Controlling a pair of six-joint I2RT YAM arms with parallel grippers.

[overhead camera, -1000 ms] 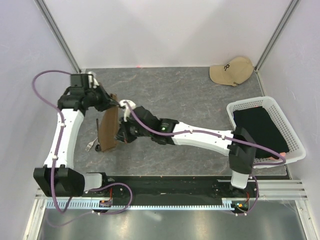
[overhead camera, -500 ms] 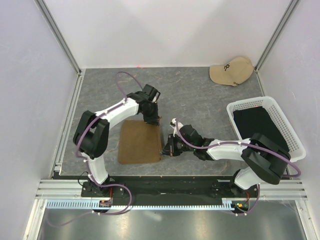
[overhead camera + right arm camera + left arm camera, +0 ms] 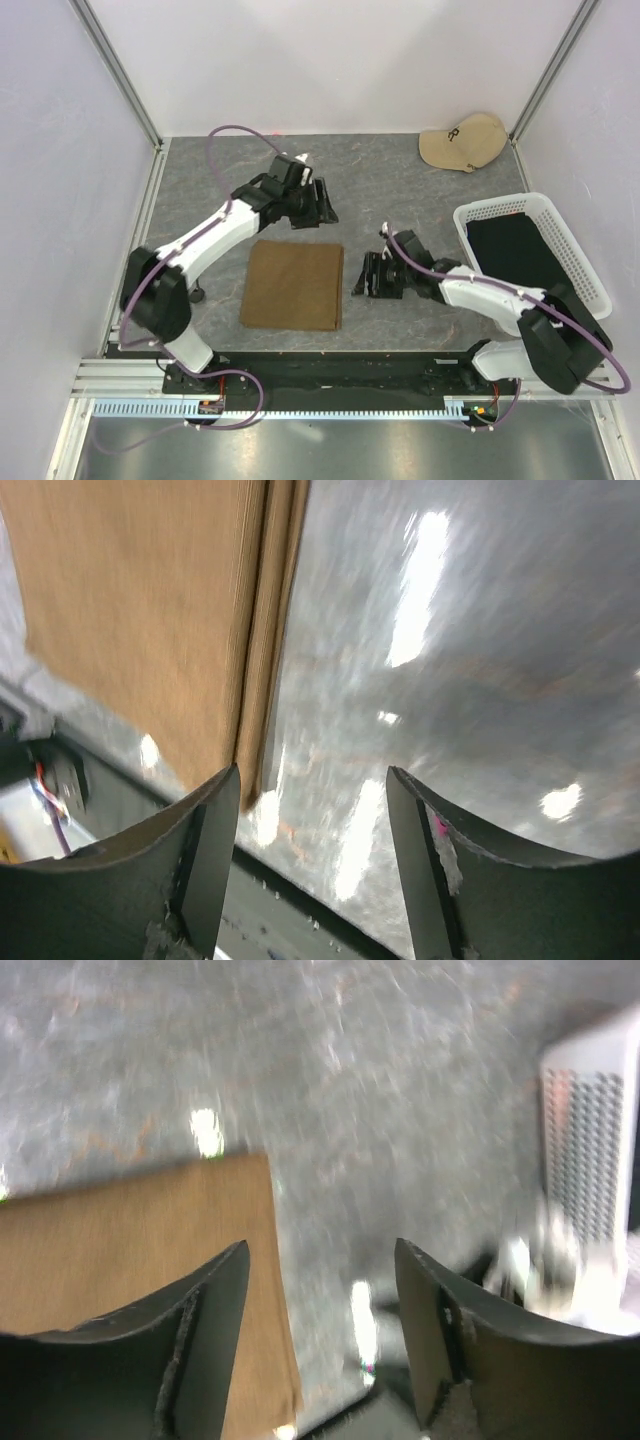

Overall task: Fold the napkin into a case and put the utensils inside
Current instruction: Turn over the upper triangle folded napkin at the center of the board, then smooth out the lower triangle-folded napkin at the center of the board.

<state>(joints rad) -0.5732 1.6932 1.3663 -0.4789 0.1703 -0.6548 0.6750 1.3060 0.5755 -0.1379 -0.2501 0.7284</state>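
The napkin [image 3: 293,285] lies flat and folded on the counter [image 3: 400,180], close to the near edge, a bit left of the middle. The fold could flop open. The right end effector [image 3: 362,275] sits just beside the napkin's right edge, where the layers meet. A bump there could push the layers apart or slide the cloth away. Then there is no neat case for the utensils. I cannot find the utensils for sure.

Both end effectors are spread wide and hold nothing. The left end effector [image 3: 325,208] hangs near the napkin's far right corner.

The white basket [image 3: 520,200] stands by the right edge of the counter. In it lies black fabric [image 3: 520,255]. The napkin has nothing inside it yet, I think.
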